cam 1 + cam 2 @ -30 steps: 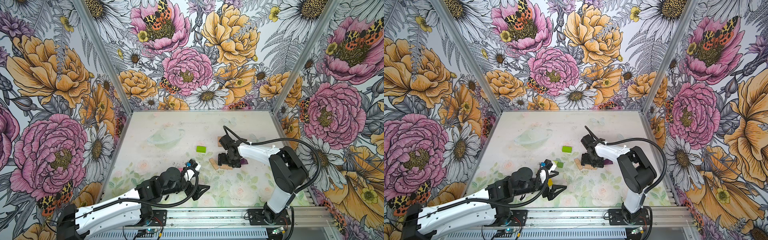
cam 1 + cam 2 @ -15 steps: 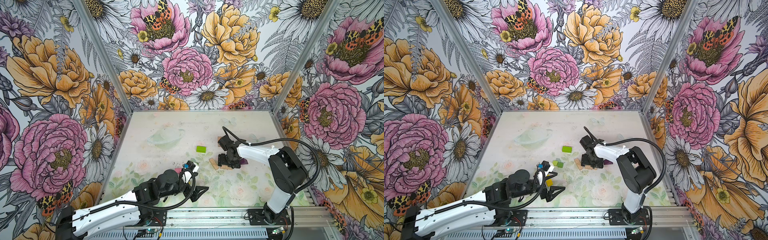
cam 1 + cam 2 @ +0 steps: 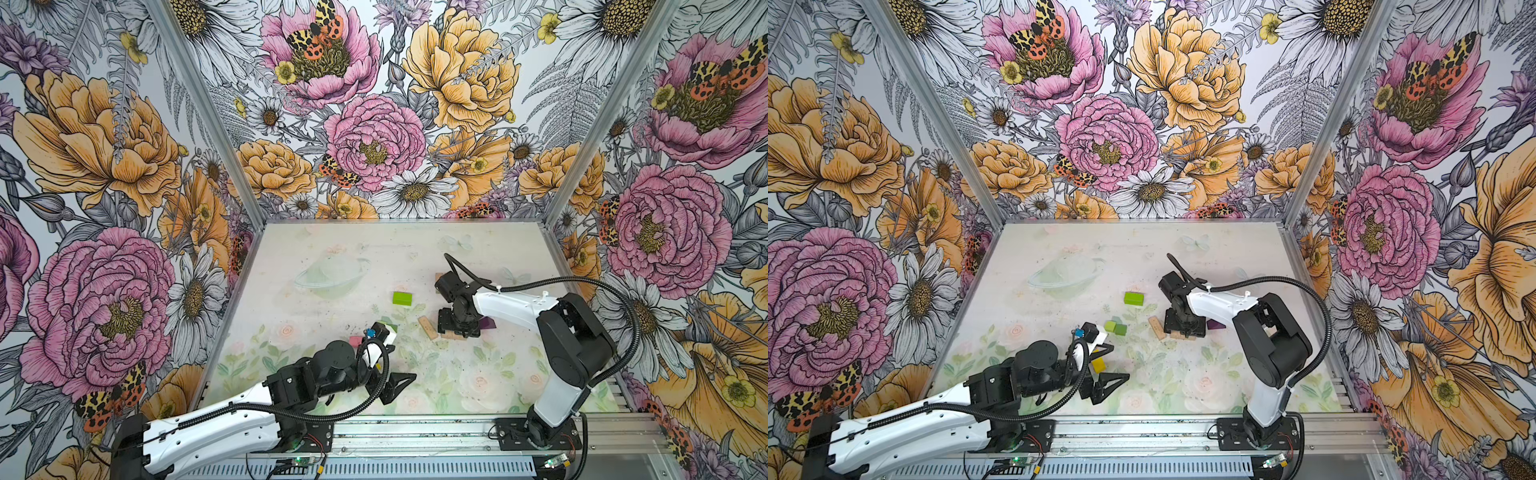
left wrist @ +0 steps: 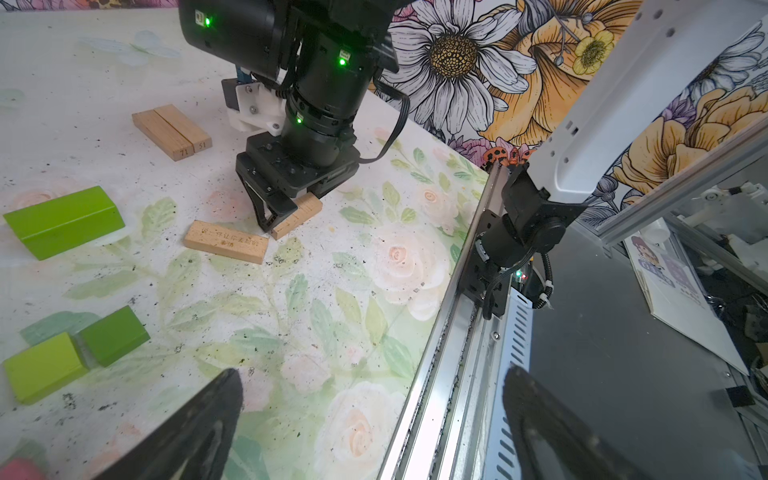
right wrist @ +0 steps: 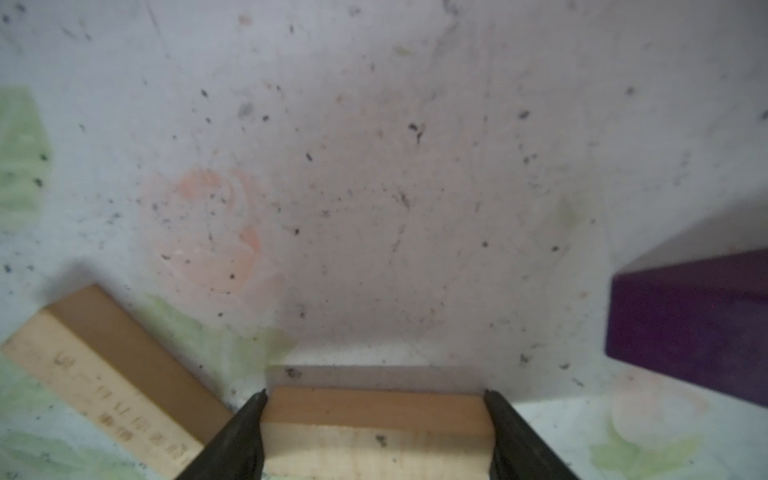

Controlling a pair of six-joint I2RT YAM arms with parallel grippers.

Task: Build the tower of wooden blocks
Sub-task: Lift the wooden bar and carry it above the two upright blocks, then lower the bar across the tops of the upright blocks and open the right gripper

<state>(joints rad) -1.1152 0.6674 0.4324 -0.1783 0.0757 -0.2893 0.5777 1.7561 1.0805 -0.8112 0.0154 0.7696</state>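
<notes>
I take the lime brick (image 3: 402, 298) as my reference on the flowered table (image 3: 332, 249). No tower stands yet; every block lies flat and scattered.

Right of the brick and a little nearer the front rail, the right gripper (image 5: 376, 401) points straight down over a tan block (image 5: 374, 432). Its jaws are partly apart, with one black finger against each side of the block. They look to be in contact, though I can't judge how firmly they press.

To do this pick-up well, I judge the jaws should squeeze square across the block. The lift should go straight up, since a second tan block (image 4: 226, 247) lies slanted just beside it on the brick's side. Its corner is close enough to get dragged.

The purple peaked piece (image 5: 690, 328) sits near the held block, on the side away from the brick. Two more tan blocks (image 4: 172, 131) lie touching side by side, right of the brick and towards the back wall. They look like a likely base.

Two green cubes (image 3: 1115, 327) touch each other on the rail side of the brick. Nearer the rail still are a pink block (image 3: 355, 341) and a yellow block (image 3: 1099, 365), both partly hidden by the left arm.

The left gripper (image 4: 372, 374) hangs there wide open and empty, well clear of the pick-up
</notes>
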